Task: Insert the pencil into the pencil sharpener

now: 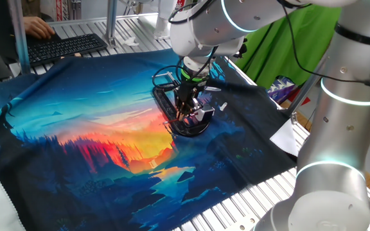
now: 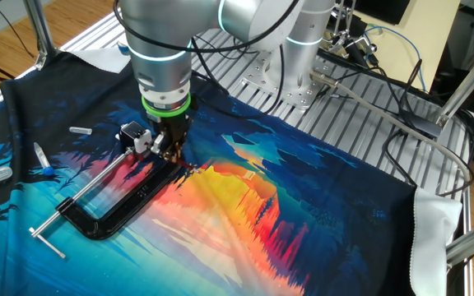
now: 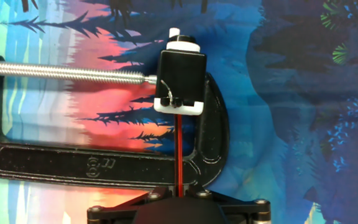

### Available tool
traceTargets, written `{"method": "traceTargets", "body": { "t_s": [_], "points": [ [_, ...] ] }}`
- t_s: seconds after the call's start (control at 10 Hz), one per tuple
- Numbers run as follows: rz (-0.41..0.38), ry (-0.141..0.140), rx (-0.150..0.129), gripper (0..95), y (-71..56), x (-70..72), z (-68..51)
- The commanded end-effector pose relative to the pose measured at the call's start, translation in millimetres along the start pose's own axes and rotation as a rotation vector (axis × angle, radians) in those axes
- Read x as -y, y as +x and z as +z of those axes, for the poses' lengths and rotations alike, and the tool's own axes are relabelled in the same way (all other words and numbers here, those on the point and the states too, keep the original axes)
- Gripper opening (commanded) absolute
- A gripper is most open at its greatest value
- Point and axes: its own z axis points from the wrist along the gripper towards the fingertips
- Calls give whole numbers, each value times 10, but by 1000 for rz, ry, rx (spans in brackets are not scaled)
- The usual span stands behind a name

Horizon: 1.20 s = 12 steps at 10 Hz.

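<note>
The gripper is squeezed tight on the pencil, which points at the pencil sharpener in the clamp. Keep it straight (1 slow push).

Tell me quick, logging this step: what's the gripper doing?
Gripper: closed on the pencil, its far end at the pencil sharpener.

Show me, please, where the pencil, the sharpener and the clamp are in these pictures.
pencil (image 3: 179, 155), hand view, middle of its red shaft.
sharpener (image 3: 181, 79), hand view, its dark front face.
clamp (image 2: 126, 205), the other fixed view, long bar of its black frame.
</note>
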Motion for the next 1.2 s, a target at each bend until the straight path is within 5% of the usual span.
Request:
{"method": "traceTargets", "body": {
  "t_s": [0.1, 0.8, 0.9, 1.1, 1.2],
  "points": [
    [-7, 0, -5, 0, -16, -26, 14],
    [-2, -8, -8, 0, -32, -16, 20],
    [1, -8, -9, 190, -32, -16, 20],
    [6, -8, -7, 190, -32, -16, 20],
    [7, -8, -7, 380, -32, -16, 19]
  ]
}}
